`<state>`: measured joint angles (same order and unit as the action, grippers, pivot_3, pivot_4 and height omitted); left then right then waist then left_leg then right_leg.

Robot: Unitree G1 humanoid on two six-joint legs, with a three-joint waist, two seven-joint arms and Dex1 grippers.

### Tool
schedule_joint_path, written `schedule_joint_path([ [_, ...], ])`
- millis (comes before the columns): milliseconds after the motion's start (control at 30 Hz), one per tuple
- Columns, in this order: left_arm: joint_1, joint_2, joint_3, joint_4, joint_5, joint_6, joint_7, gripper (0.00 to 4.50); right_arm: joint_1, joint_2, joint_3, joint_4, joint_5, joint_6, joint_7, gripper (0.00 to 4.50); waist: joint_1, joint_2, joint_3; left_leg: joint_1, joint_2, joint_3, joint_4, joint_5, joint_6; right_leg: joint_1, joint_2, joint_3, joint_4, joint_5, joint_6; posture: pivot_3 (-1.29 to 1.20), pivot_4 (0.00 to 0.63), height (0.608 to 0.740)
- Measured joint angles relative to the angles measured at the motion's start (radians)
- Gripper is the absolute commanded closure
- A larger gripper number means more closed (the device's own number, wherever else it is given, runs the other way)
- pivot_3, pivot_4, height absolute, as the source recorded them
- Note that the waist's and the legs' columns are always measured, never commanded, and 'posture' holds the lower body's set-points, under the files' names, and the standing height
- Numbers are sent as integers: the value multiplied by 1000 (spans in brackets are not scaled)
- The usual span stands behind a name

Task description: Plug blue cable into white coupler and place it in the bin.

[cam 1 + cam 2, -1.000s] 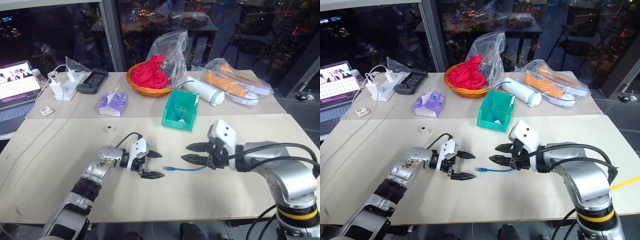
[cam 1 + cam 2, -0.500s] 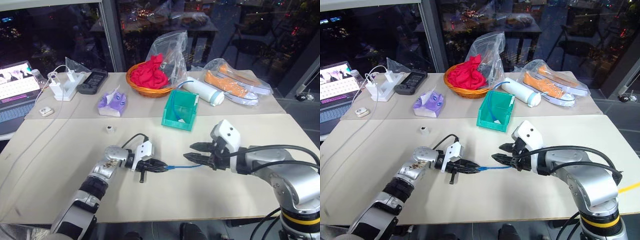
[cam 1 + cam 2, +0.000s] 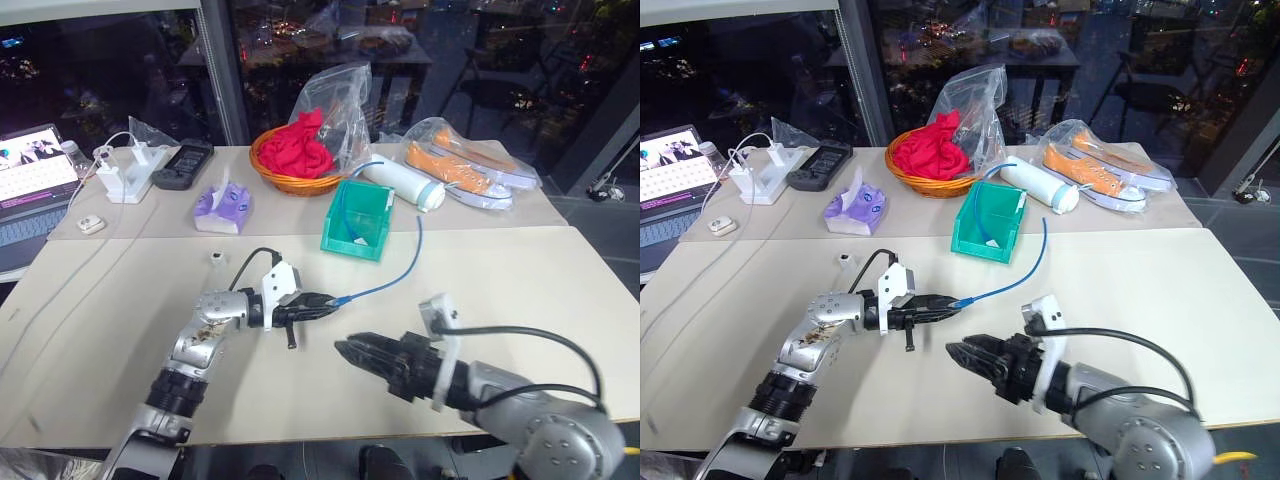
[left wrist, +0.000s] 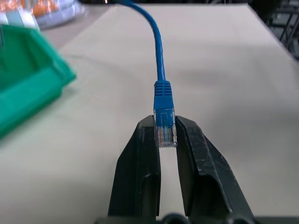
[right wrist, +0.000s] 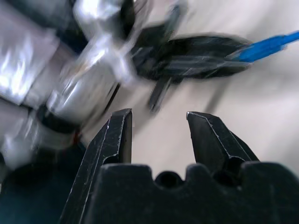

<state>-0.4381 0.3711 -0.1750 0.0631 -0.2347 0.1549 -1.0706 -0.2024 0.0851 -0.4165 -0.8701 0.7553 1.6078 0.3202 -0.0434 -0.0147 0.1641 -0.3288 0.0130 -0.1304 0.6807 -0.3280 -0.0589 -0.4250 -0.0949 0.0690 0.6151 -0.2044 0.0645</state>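
Blue cable (image 3: 385,283) is the main thing here: the left gripper (image 4: 166,133) has its jaws clamped tight on the clear plug at the tip, blue boot sticking out just past the fingertips. From there the cord rises off the worktop (image 3: 520,270) and arcs up over the open middle toward the green bin (image 3: 360,220), where its far end runs up along the bin's right side toward the white tube (image 3: 405,184) lying behind it.

Right gripper (image 3: 345,349) sits low near the front edge of the worktop, pointing at the left one, jaws partly open with nothing between them. It's close to the left gripper but not touching it or the cable.

White coupler (image 3: 216,258) is on its own on the left-centre of the worktop, just behind the left arm, with bare surface all around it. Plenty of free room there and on the whole right side too.

Back edge is the crowded bit: orange basket (image 3: 290,165) with red cloth, a purple tissue pack (image 3: 224,209), a bagged pair of shoes (image 3: 465,170), a charger stand (image 3: 125,172) and a laptop (image 3: 35,180) at the far left.
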Motion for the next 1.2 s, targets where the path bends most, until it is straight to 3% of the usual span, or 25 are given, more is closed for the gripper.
schedule_joint_path([
  [133, 31, -11, -5, -64, -5, 42, 37, 4320, -97, 57, -98, 52, -42, -14, -139, 2297, 2, 1, 0, 1, 0, -2, -2, 0, -1, 0, 1, -1, 0, 0, -1, 0, 150, 723],
  [600, 31, -30, -25, -118, -22, 69, 77, 4320, -95, 57, -127, 117, 108, -18, -237, 2297, -3, 2, 0, 0, 0, -1, -2, 0, 0, -1, 1, -1, -2, 0, -1, 0, 150, 723],
  [933, 2, -38, -16, -114, -42, 69, 93, 4320, -45, 40, -164, 217, 491, -161, -386, 2297, -4, 2, 0, 0, 0, -1, -2, 0, 1, 0, 1, -1, -2, 0, -1, 0, 150, 723],
  [1100, -5, -45, -18, -86, -41, 69, 109, 4320, 100, -7, -34, 258, 684, -255, -468, 2297, -7, 3, 0, -2, 0, -1, -2, -1, 2, -1, 0, 0, -3, -1, 0, 0, 150, 723],
  [1200, -25, -59, -20, -86, -42, 69, 121, 4320, 104, -28, 44, 270, 776, -343, -511, 2297, -11, 3, 0, -1, 0, -1, -2, -1, 2, 0, 1, 0, -2, -1, 0, 0, 150, 723],
])
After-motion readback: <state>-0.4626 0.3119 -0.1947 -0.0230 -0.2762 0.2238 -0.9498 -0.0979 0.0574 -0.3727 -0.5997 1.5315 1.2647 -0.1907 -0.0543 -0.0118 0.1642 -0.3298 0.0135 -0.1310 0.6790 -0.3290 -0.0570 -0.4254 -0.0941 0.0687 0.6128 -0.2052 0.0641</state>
